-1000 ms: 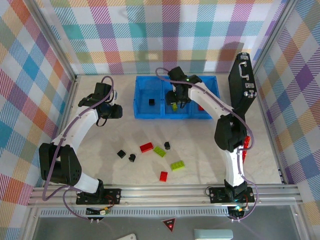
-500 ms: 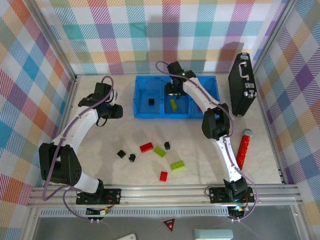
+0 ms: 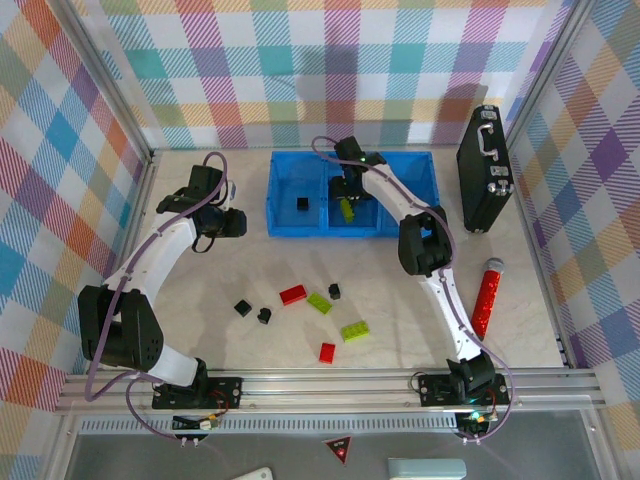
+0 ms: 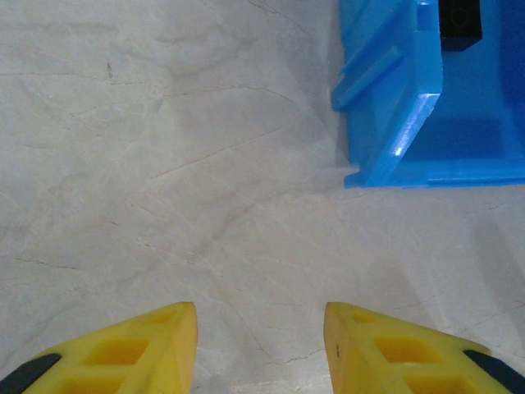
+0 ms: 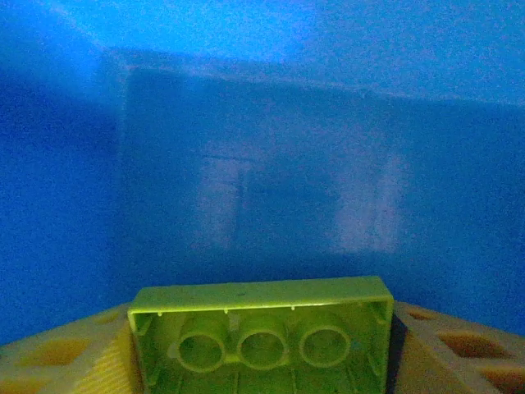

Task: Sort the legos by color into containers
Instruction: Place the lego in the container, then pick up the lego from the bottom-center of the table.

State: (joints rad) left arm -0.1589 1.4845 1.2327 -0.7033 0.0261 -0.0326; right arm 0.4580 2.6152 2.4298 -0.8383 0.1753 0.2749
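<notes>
While the right arm reaches across the blue tray [image 3: 300, 234], the top view puts the right gripper [image 3: 349, 195] over the middle compartment [image 3: 338, 226], with a lime green brick [image 3: 346, 208] directly beneath it. A black brick [image 3: 303, 205] lies alone in the left compartment, so each colour seems to get its own cell. Seven loose bricks [image 3: 319, 303], red, green and black, wait on the table [image 3: 200, 330] nearer the arm bases. The left gripper [image 3: 226, 222] hangs beside the tray's left end, probably parked clear of the other arm.

From the left wrist, its yellow fingers [image 4: 148, 345] stand apart with only bare table between them, holding nothing.

From the right wrist, the lime green brick sits between the fingers [image 5: 66, 361], hollow underside toward the camera, deep inside blue walls and apparently low enough for a gentle drop. A dark sliver shows beside one finger, and I cannot tell whether the jaws clamp the brick or stand loose of it.
</notes>
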